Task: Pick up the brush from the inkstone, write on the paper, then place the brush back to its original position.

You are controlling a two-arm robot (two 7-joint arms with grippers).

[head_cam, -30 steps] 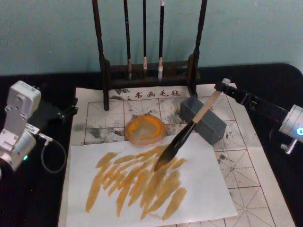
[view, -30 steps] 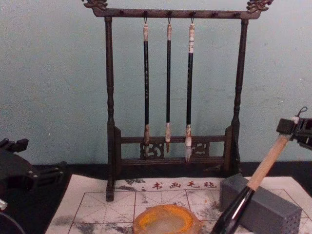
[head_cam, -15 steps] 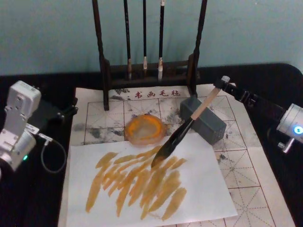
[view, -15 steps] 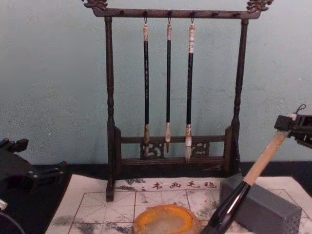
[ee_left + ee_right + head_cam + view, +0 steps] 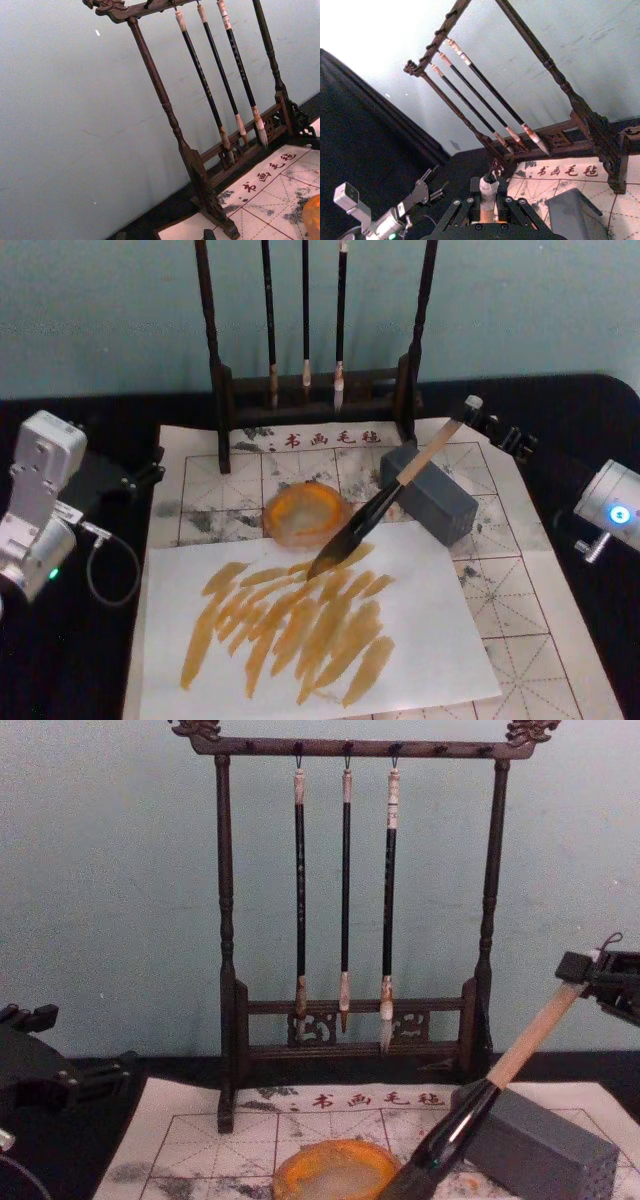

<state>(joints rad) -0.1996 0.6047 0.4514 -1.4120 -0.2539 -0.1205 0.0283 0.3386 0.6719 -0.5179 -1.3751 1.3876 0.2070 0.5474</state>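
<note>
The brush (image 5: 385, 498) slants down to the left, and my right gripper (image 5: 470, 412) is shut on its whitish top end. Its dark bristle tip hangs over a plain white sheet (image 5: 430, 640) marked with several orange strokes, just in front of the orange inkstone (image 5: 305, 512). That sheet lies on the paper (image 5: 500, 570), which has red grid lines. The chest view shows the tan handle of the brush (image 5: 520, 1045) rising to my right gripper (image 5: 590, 970) above the inkstone (image 5: 335, 1170). The right wrist view shows the brush cap (image 5: 489, 186) held between the fingers. My left gripper (image 5: 145, 468) is parked open at the left.
A grey rectangular block (image 5: 428, 495) sits right of the inkstone, under the brush handle. A dark wooden rack (image 5: 315, 390) with three thin hanging brushes stands at the back of the paper. The table (image 5: 580, 660) around it is black.
My right gripper has carried the brush back and to the left. Its tip has moved only slightly and is still over the white sheet's upper orange strokes near the inkstone. The left arm has not moved.
</note>
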